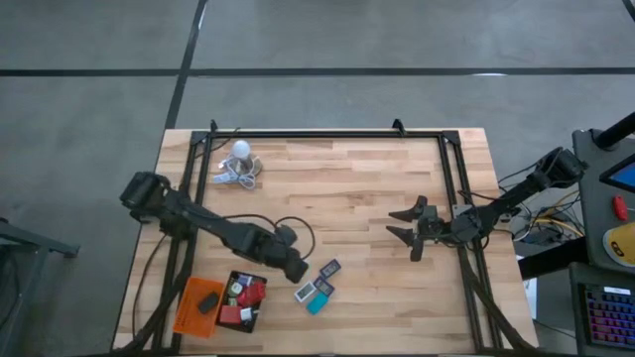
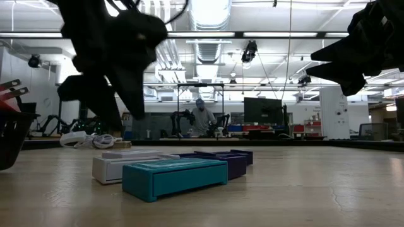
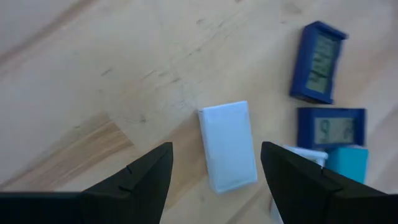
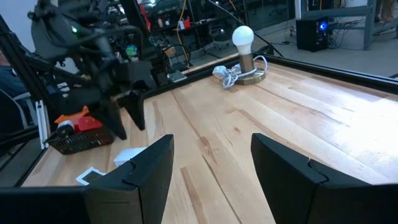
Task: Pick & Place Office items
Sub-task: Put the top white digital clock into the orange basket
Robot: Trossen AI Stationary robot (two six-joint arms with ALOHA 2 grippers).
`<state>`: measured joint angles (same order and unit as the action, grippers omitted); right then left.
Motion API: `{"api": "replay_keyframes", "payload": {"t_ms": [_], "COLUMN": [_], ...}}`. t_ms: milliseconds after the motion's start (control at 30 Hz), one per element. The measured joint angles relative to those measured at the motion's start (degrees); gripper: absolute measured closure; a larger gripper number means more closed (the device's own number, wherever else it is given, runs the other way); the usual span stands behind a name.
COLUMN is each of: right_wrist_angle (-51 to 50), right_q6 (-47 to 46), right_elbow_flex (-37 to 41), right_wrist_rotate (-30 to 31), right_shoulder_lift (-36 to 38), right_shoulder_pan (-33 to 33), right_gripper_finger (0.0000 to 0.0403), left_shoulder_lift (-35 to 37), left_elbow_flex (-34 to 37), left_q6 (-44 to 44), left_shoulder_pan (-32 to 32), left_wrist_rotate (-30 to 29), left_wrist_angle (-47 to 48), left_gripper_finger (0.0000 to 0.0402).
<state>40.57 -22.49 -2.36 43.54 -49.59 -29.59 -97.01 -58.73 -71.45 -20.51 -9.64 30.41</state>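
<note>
The left gripper [image 1: 298, 270] hangs over the near left part of the table [image 1: 357, 188], its fingers [image 3: 134, 180] spread apart and empty, straddling a white block [image 3: 227, 145] that lies flat on the wood just ahead of them; beside that block lie two dark blue pieces [image 3: 318, 62] with small grey display faces and a teal block [image 3: 348, 163], all close together in one cluster near the table's front edge; from the low view the teal block [image 2: 174, 177] sits nearest, with the white one [image 2: 120, 165] and the dark ones [image 2: 230, 159] just behind it; a black tray [image 1: 241, 301] holding red and other small items stands just beside the cluster, touching an orange tray [image 1: 195, 305] with one dark piece in it; the right gripper [image 1: 412, 229] waits well apart over the right side of the table, fingers [image 4: 146, 174] parted and holding nothing; a white bulb [image 1: 241, 151] on a coiled cord rests near the far left corner.
</note>
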Motion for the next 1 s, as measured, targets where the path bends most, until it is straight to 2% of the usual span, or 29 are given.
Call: {"api": "replay_keyframes", "payload": {"t_ms": [433,1000], "right_wrist_angle": [0.0,0.0], "right_q6": [0.0,0.0], "right_elbow_flex": [0.0,0.0], "right_wrist_rotate": [0.0,0.0], "right_shoulder_lift": [0.0,0.0], "right_shoulder_pan": [0.0,0.0], "right_gripper_finger": [0.0193,0.0193], "left_shoulder_lift": [-8.1,-10.4], "left_elbow_flex": [-5.7,-5.8], "left_q6": [0.3,-0.8], "left_shoulder_pan": [0.5,0.6], "left_wrist_rotate": [1.3,-0.6], "left_wrist_angle": [0.3,0.4], "left_gripper_finger": [0.0154,0.0154]}}
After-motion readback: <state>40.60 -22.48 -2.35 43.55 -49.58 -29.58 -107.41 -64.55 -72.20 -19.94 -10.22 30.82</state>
